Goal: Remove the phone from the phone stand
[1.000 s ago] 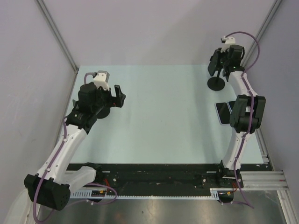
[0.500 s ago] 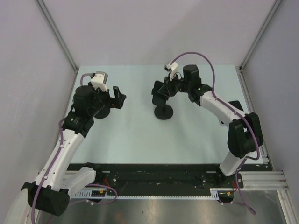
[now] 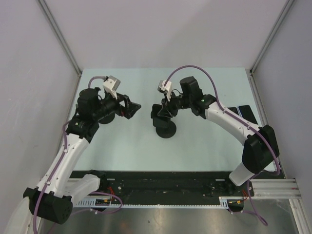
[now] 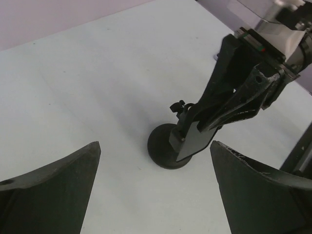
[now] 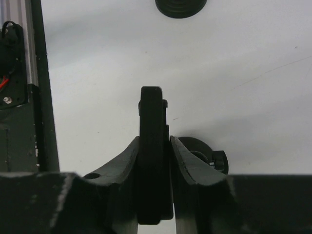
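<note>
Left wrist view: the right gripper [image 4: 222, 105] is clamped on a black flat slab [image 4: 195, 141] leaning over the round-based black phone stand [image 4: 165, 155], probably to steady it for a handover. Right wrist view: both fingers [image 5: 122, 190] press the slab edge-on; whether it is the phone or only the cradle cannot be told. Top view: the right arm reaches low leftward to mid-table; the left gripper [image 3: 132, 107], jaws spread, faces the stand nearby without touching.
</note>
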`<state>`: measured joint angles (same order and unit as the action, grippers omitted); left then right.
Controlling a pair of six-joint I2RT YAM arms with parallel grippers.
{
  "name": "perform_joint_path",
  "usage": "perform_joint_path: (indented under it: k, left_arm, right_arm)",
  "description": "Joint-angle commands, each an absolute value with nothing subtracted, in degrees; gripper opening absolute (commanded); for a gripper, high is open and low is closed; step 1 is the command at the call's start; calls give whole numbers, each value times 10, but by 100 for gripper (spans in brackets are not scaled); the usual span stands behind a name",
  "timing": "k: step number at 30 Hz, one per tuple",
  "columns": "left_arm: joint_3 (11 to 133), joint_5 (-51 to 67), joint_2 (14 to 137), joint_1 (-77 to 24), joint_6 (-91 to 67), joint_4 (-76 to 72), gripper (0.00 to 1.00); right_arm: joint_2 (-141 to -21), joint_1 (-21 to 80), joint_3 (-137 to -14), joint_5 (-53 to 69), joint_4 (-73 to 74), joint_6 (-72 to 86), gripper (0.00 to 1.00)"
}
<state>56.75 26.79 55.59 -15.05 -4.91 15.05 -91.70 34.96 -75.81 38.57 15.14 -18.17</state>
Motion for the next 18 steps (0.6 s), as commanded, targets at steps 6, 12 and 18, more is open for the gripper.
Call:
perform_joint_path:
  k: [6,12,18]
  left_arm:
    - [555,373,593,-204,12,120,99]
    - [561,350,617,-228,23,121,99]
    - [593,327,666,-257,11,121,96]
  right_arm:
    - [-833,361,-752,404,178,-199,70]
    - [-758,366,-719,339,178,-161,87]
    - [-655,374,-644,194,141,-89,91]
